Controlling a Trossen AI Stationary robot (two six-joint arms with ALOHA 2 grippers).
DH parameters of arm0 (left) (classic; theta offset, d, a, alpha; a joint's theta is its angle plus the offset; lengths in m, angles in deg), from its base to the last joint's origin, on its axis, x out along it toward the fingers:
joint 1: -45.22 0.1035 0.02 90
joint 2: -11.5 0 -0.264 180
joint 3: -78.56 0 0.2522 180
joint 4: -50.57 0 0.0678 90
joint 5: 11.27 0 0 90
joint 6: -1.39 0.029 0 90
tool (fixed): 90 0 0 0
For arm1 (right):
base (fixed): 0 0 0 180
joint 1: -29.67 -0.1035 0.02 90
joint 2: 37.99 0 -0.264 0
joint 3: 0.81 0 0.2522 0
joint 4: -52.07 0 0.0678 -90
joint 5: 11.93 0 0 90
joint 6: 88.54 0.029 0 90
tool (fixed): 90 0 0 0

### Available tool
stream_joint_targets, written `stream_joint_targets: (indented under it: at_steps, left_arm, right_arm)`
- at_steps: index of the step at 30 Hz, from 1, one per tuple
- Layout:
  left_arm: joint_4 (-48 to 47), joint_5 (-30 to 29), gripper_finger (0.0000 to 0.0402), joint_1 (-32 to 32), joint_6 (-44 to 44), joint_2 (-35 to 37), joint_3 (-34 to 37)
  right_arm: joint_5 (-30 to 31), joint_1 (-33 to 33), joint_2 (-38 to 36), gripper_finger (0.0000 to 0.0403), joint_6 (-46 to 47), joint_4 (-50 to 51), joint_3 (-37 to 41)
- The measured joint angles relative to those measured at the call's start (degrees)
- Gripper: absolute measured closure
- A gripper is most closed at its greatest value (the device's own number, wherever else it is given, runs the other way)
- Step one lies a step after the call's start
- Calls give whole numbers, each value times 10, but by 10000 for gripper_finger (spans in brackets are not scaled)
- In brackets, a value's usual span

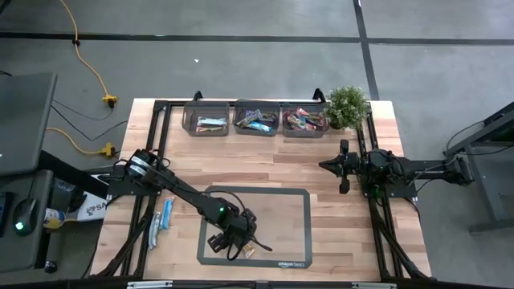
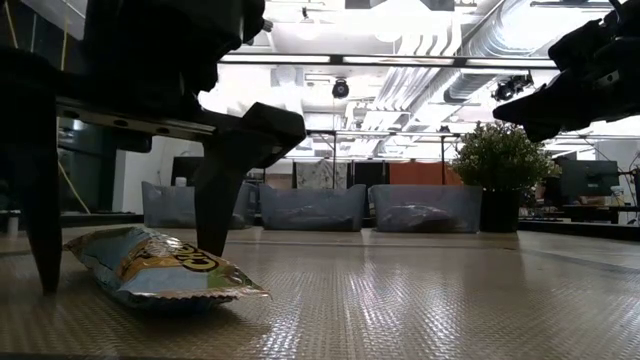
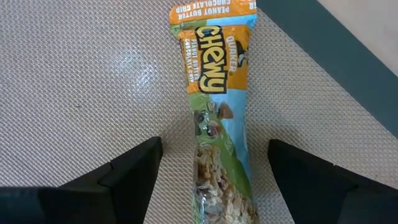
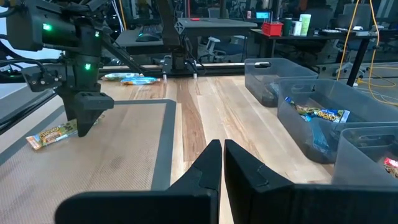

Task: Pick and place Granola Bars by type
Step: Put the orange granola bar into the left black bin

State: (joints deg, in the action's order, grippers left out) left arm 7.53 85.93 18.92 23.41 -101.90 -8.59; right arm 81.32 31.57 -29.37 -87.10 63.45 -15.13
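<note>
1. Orange, green and pale blue wrapping marks the granola bar (image 3: 217, 112) lying flat on the grey woven mat (image 1: 289, 225), near the mat's front edge.
2. The left gripper (image 1: 233, 239) hangs straight over that bar with its fingers (image 3: 134, 171) spread wide, one on each side of the wrapper; the tips look to be down at the mat, and nothing is pinched yet.
3. The right gripper (image 4: 222, 158) waits well apart over the table's right side, fingers pressed together and empty.
4. I judge the sorting well along: three clear bins (image 1: 257, 118) at the far edge, beside a small potted plant (image 1: 347, 104), each already hold wrapped bars.
5. Left to do: the bar under the left gripper, plus a few blue-wrapped bars (image 1: 165, 215) lying on the bare wood to the left of the mat.
6. The table (image 1: 337, 233) is pale wood planking with a dark-bordered mat in the middle and black rails down both sides.
7. Around it the floor is grey concrete, with a yellow cable (image 1: 90, 68) trailing behind; desks and equipment stand further back under ceiling ducts.
</note>
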Motion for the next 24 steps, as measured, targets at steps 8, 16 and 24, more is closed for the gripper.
stream_joint_targets:
  at_steps: [8, 16, 24]
  left_arm:
    - [3, -5, 124, 0, -13, -1, 1]
    - [4, -4, 192, 0, -16, -1, 1]
    - [4, 9, 228, 0, -25, -2, 1]
  right_arm:
    - [0, 0, 0, 400, 0, 0, 0]
    - [0, 0, 0, 400, 0, 0, 0]
    - [0, 0, 0, 401, 0, 0, 0]
